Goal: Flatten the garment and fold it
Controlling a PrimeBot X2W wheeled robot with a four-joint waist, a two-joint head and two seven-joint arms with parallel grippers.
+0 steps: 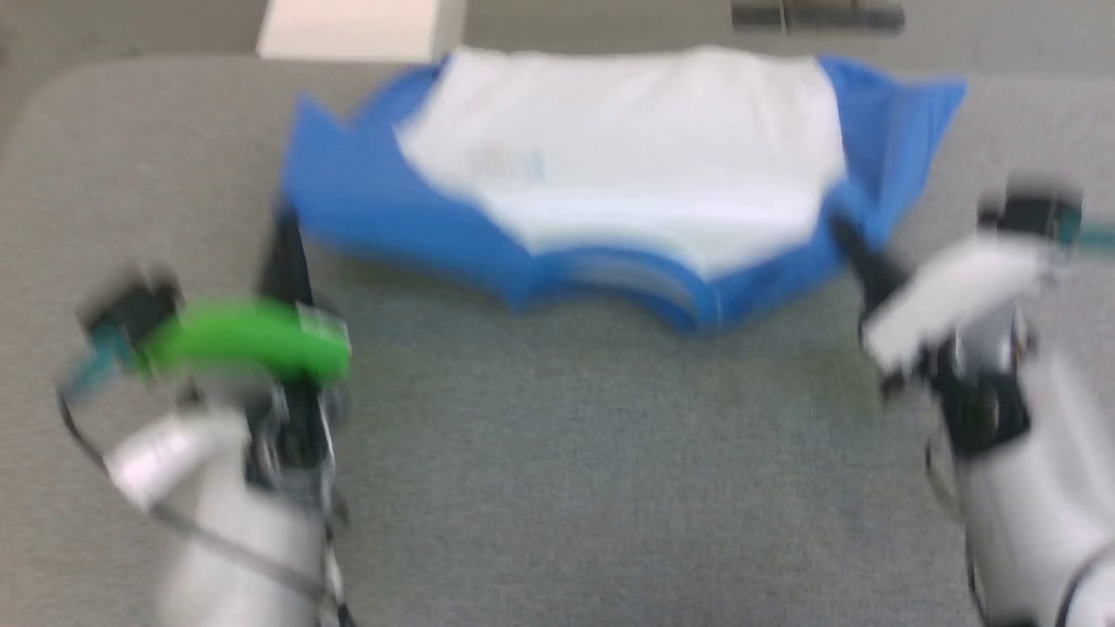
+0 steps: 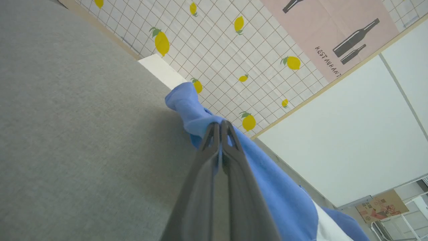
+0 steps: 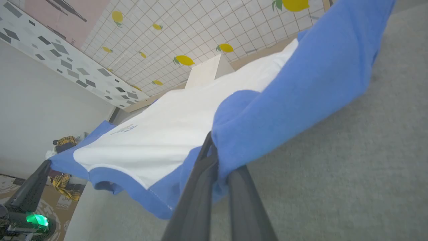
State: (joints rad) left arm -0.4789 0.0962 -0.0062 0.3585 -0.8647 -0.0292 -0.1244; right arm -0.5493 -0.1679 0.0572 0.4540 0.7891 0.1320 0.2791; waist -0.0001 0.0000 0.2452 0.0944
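The garment (image 1: 627, 148) is a white shirt with blue sleeves, stretched between my two grippers over the far part of the grey table (image 1: 557, 470). Its blue neckband (image 1: 649, 283) faces me. The head view is blurred. My left gripper (image 1: 283, 231) is shut on the blue sleeve fabric at the shirt's left edge; in the left wrist view its fingers (image 2: 220, 124) pinch a bunch of that cloth (image 2: 267, 180). My right gripper (image 1: 843, 231) is shut on the blue sleeve at the right edge, and in the right wrist view (image 3: 215, 157) the garment (image 3: 174, 124) hangs lifted above the table.
A pale box (image 1: 357, 26) stands just past the table's far edge, also seen as a white block (image 2: 160, 70). A tiled wall with lemon prints (image 2: 234, 50) rises behind. Bare grey table surface lies between me and the shirt.
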